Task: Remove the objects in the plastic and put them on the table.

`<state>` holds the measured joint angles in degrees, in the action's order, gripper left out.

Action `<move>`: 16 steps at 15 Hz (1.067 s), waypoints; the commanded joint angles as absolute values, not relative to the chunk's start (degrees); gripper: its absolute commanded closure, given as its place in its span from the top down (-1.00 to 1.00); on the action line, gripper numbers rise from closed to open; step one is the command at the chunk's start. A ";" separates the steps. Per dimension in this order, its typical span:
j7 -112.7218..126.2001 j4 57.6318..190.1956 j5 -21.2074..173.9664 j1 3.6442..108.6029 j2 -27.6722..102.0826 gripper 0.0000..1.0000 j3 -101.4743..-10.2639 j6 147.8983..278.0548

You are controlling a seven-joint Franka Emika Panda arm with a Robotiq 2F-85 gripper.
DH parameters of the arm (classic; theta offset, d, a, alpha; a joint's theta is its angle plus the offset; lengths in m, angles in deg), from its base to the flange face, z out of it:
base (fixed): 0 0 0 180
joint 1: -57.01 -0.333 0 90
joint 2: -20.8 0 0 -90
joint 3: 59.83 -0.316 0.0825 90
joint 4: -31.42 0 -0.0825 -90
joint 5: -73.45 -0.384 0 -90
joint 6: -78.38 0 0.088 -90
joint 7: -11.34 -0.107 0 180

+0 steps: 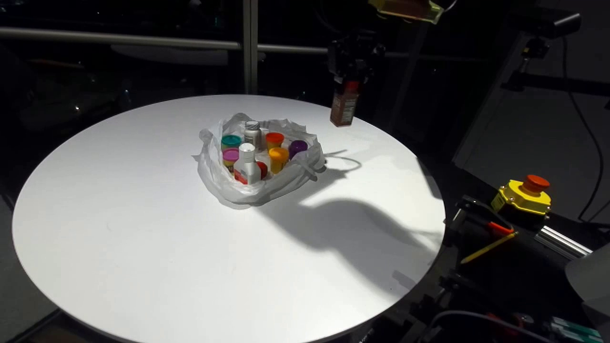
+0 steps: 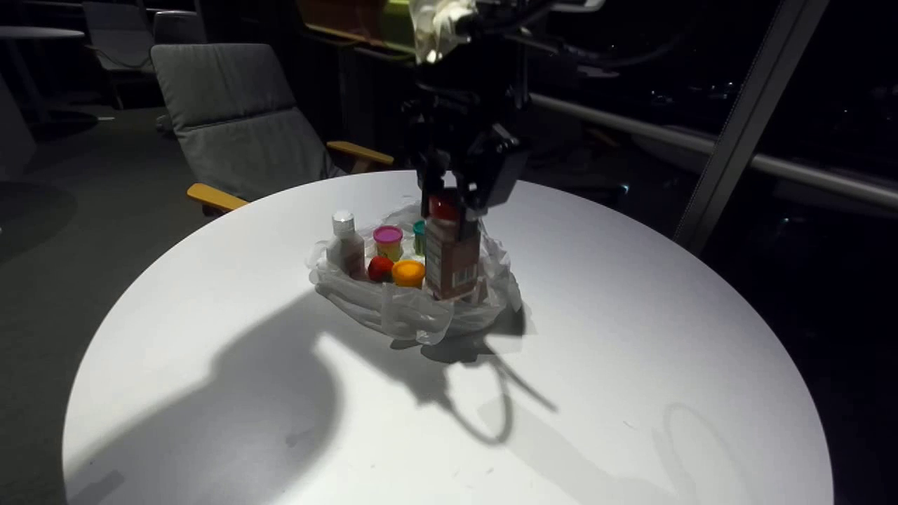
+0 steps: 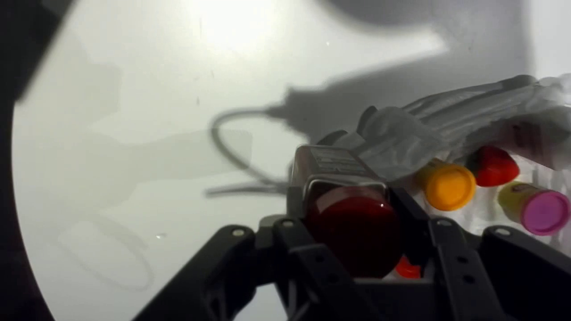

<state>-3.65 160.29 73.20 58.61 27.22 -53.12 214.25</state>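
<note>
My gripper (image 3: 350,209) is shut on a red-capped bottle (image 3: 332,162), its fingers on either side near the cap. This square bottle (image 1: 344,110) hangs upright in the air, and in an exterior view it covers part of the plastic (image 2: 400,308). The whitish bag (image 1: 214,178) lies spread on the white round table (image 1: 143,247). Inside it stand a white bottle with a red label (image 1: 247,169), a small white bottle (image 1: 252,134), and several tubs, among them teal (image 1: 231,141), pink (image 1: 230,154), yellow-orange (image 1: 278,159), orange-red (image 1: 275,138) and purple (image 1: 298,146). A red strawberry-like piece (image 3: 495,167) rests among them.
A grey chair (image 2: 224,119) with wooden armrests stands close to the table's edge. Beside the table, a dark surface carries a yellow emergency-stop box (image 1: 523,197) and a yellow pencil (image 1: 489,247). Shadows of the arm and a cable fall across the tabletop.
</note>
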 commanded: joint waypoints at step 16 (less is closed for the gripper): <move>-3.13 166.21 60.97 62.49 39.53 0.52 -54.13 232.17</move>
